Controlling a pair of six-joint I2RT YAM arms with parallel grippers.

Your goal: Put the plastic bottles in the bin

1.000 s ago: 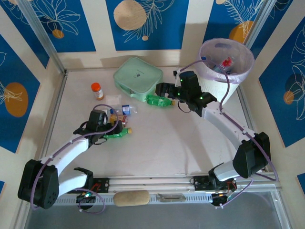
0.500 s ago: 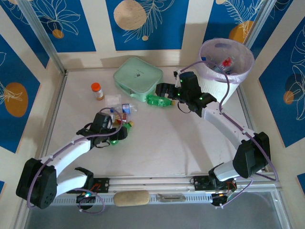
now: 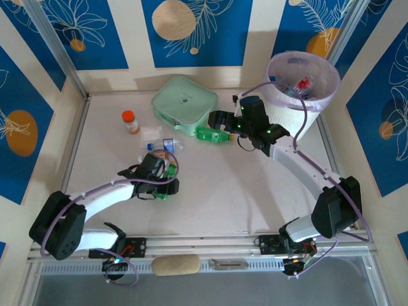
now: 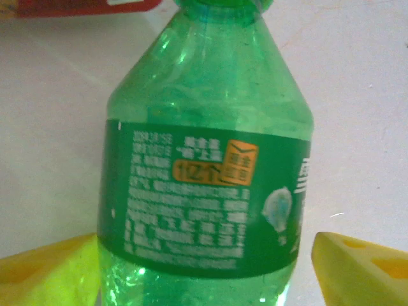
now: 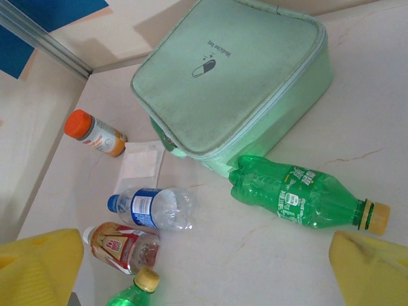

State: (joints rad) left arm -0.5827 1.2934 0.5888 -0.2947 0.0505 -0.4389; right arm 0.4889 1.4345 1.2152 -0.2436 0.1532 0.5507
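The top external view looks steeply down from high behind the near edge, over the whole desk [image 3: 223,191]. The left wrist view sits very near a green bottle [image 4: 204,191], facing its label. The right wrist view stands farther off, facing the far left corner — it shares the mint pouch [image 5: 236,83] and orange-capped bottle [image 5: 95,134] with the overhead view.

Bin [image 3: 288,118] sits upper right of the top view, white with a pinkish bag and some bottles already inside. One green bottle [image 5: 299,197], yellowish cap, lies on its side center-right in the right wrist view. A clear bottle [image 5: 153,207] with blue cap and label lies to its left. The second green bottle [image 4: 204,159] is seen close up in the left wrist view, neck toward the top.
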